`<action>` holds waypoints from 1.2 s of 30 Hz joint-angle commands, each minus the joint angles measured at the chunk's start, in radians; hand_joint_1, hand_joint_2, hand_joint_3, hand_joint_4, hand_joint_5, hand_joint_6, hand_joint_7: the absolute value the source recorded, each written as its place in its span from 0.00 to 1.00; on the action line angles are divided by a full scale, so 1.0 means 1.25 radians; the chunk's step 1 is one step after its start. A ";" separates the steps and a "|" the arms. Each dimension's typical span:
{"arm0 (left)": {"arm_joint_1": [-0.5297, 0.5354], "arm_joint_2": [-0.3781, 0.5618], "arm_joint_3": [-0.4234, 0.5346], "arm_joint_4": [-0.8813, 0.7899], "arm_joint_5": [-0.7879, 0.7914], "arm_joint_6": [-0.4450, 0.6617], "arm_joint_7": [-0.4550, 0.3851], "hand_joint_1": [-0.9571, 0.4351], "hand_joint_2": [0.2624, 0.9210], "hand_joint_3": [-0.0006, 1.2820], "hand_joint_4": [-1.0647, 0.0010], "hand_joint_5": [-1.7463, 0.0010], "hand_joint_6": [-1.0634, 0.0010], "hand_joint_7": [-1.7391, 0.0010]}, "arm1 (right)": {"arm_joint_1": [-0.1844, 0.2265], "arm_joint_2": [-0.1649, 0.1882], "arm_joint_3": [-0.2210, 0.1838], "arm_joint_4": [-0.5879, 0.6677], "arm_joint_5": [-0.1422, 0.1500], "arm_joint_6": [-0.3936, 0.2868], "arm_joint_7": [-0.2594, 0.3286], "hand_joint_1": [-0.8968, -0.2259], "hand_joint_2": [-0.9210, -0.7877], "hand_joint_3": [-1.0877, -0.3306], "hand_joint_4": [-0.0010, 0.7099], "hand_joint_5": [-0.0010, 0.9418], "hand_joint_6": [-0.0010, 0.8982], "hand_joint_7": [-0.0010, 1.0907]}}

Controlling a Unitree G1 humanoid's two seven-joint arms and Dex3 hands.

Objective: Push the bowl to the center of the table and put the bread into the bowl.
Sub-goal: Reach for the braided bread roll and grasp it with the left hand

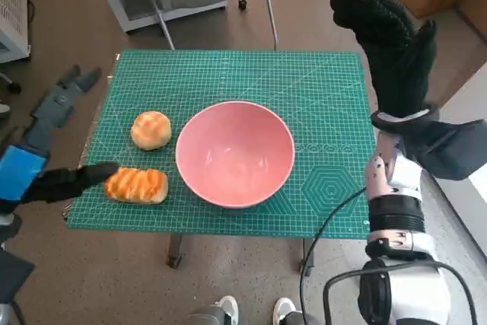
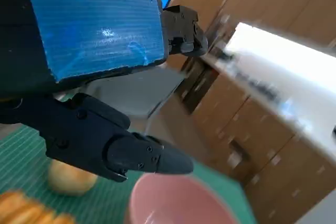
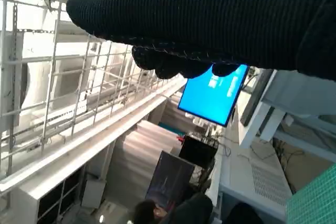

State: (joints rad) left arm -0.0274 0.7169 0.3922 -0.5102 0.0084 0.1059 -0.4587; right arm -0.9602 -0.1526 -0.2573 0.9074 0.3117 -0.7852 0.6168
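Two breads lie left of the bowl.

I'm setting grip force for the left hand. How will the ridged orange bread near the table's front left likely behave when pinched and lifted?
The ridged bread looks puffy and glazed, so probably soft, light, and easily dented by the left hand. Its long, flat-bottomed shape suggests it won't roll, unlike the round bun maybe. The shiny crust could be slightly slippery.

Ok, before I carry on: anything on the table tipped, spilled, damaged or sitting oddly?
Nothing stands out. The pink bowl sits upright and empty on the green mat; the round bun and the striped bread lie whole beside it. The left hand is raised clear of the striped bread; the right hand is raised.
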 commanded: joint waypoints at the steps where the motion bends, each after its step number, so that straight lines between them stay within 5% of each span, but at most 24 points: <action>1: 0.005 0.057 -0.039 -0.076 0.016 0.138 -0.051 0.51 0.70 0.03 0.91 0.99 1.00 0.70 | 0.013 0.000 0.003 0.006 0.008 0.019 0.012 0.49 0.00 0.66 0.41 0.01 0.44 0.04; 7: -0.014 0.127 -0.110 -0.119 0.061 0.308 -0.100 0.73 0.67 0.03 0.93 1.00 0.91 0.84 | 0.005 -0.001 0.001 0.019 0.010 0.027 0.019 0.49 0.00 0.67 0.43 0.01 0.44 0.04; 12: -0.042 0.181 -0.205 -0.110 0.140 0.404 -0.114 0.79 0.68 0.04 0.95 1.00 0.84 0.94 | 0.003 0.001 0.000 0.022 0.012 0.030 0.025 0.49 0.00 0.68 0.43 0.01 0.45 0.04; 36: -0.133 0.170 -0.394 0.012 0.298 0.458 -0.112 0.79 0.70 0.04 0.94 1.00 0.76 0.99 | 0.016 -0.002 -0.002 0.016 0.022 0.028 0.039 0.46 0.00 0.70 0.43 0.00 0.45 0.03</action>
State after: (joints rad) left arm -0.1775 0.9347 -0.0781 -0.5195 0.3551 0.6717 -0.5941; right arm -0.9623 -0.1511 -0.2587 0.9212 0.3331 -0.7553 0.6527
